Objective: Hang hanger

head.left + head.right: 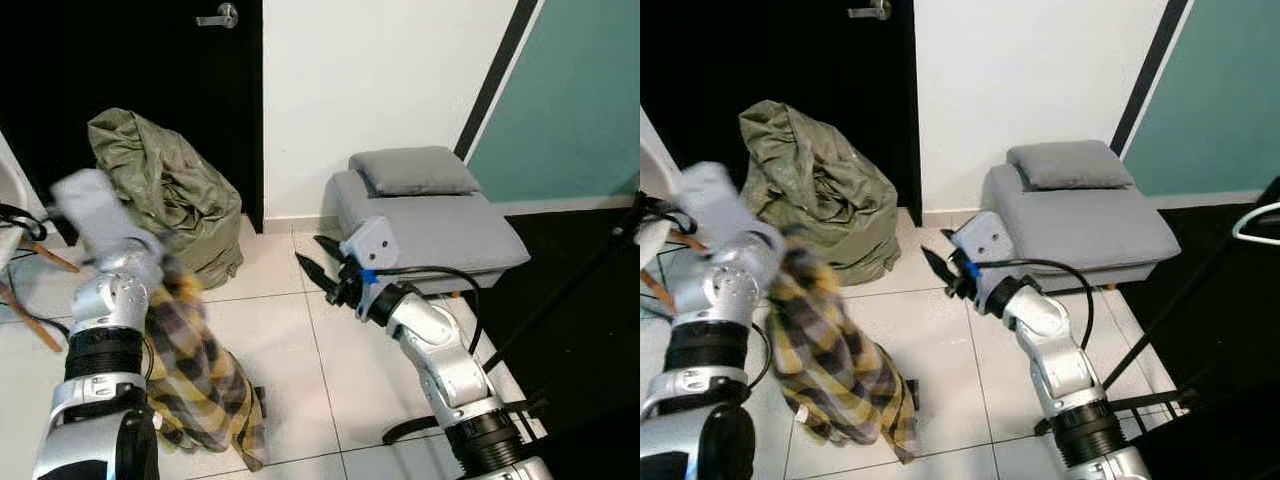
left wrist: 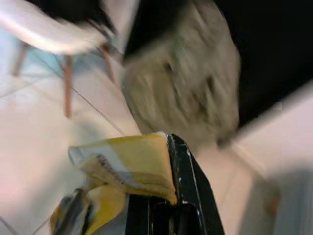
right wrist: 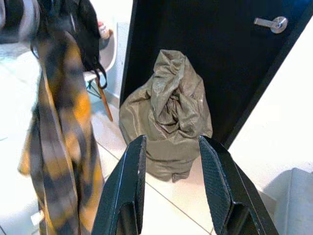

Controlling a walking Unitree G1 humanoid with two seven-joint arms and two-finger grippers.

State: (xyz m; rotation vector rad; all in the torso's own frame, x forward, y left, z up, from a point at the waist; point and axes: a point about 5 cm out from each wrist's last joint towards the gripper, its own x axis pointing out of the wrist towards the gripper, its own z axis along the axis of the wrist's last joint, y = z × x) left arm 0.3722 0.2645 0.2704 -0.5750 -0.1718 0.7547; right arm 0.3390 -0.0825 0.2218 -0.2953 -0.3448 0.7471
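Observation:
A yellow and black plaid shirt (image 1: pixel 200 370) hangs from my raised left arm down to the tiled floor. In the left wrist view my left gripper (image 2: pixel 168 164) is shut on a fold of its yellow cloth (image 2: pixel 132 161); that view is blurred. My right gripper (image 1: pixel 316 258) is held up over the floor in the middle, open with nothing between its fingers (image 3: pixel 128 171), pointing towards the shirt and the green bag. A white hanger (image 1: pixel 1257 221) shows at the far right edge, on a black rack.
A crumpled olive-green bag (image 1: pixel 165 190) leans against the black door (image 1: pixel 130 60). A grey footstool with a cushion (image 1: pixel 430 215) stands by the white wall. A chair with wooden legs (image 1: pixel 30 290) is at the left. The black rack's poles and base (image 1: pixel 545 305) cross the right side.

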